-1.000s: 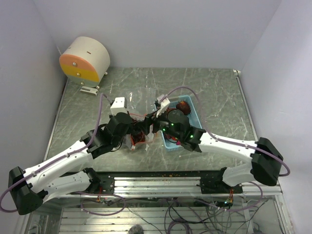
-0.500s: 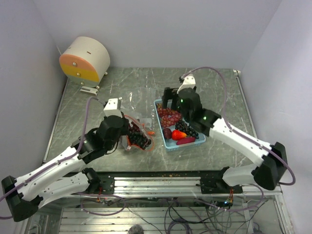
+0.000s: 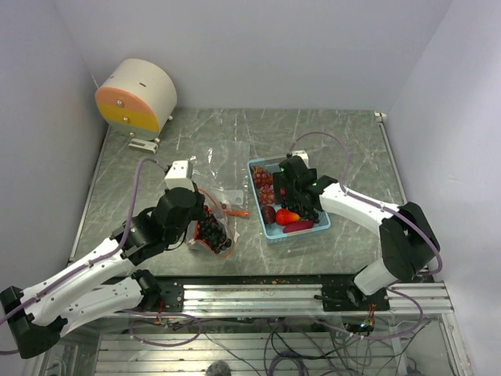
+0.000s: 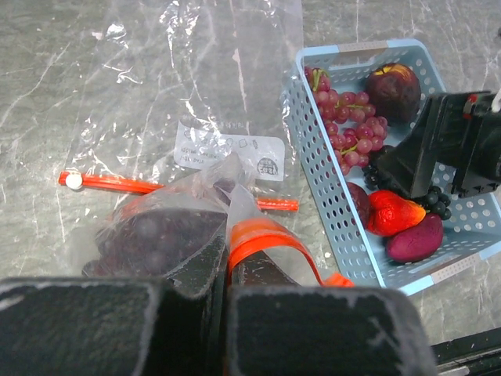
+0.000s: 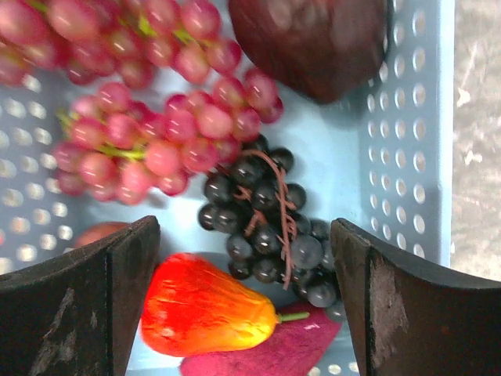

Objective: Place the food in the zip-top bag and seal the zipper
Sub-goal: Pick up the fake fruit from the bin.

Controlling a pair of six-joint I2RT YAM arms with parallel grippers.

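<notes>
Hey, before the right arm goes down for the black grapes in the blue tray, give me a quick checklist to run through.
1. Right gripper open: ok, jaws stand wide.
2. Lined up over the dark grape cluster: ok, it lies between the two fingers.
3. Neighbours clear of the grab: not ok, the red-orange fruit and pink grapes touch the cluster.
4. Left gripper holding the zip-top bag: ok, shut on its mouth at the zipper.
5. Bag mouth wide enough for another cluster: cannot tell.
6. Tray wall clear of the fingers: ok.
</notes>
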